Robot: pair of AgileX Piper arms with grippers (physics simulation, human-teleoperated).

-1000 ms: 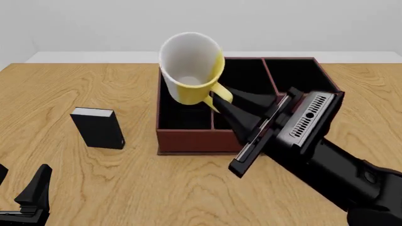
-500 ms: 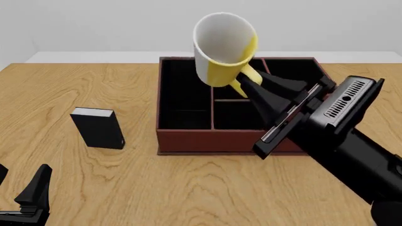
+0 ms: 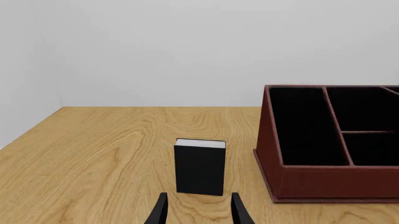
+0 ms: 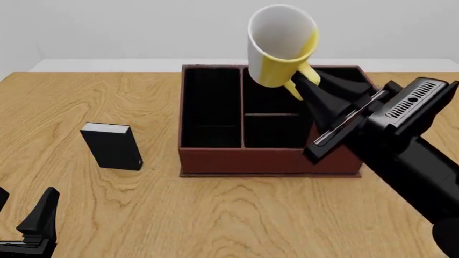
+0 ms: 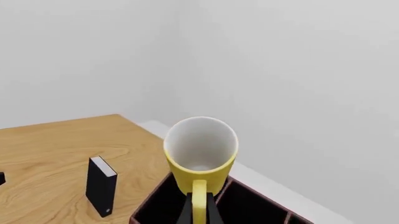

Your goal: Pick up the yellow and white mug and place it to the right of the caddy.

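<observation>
- Your mug (image 4: 281,45) has swung rightward in the last second, from above the caddy's (image 4: 215,156) left compartments to over its middle-right, carried high.
- That means you're about halfway across; the bare table (image 4: 401,91) right of the caddy is still ahead.
- Your right gripper (image 4: 305,88) is clamped on the mug's handle, arm angled up from the caddy's right side, mug tipped mouth-up toward you.
- Your left gripper (image 3: 198,212) sits low, slightly parted, holding nothing, facing the black box (image 3: 199,165) left of the caddy.
</observation>
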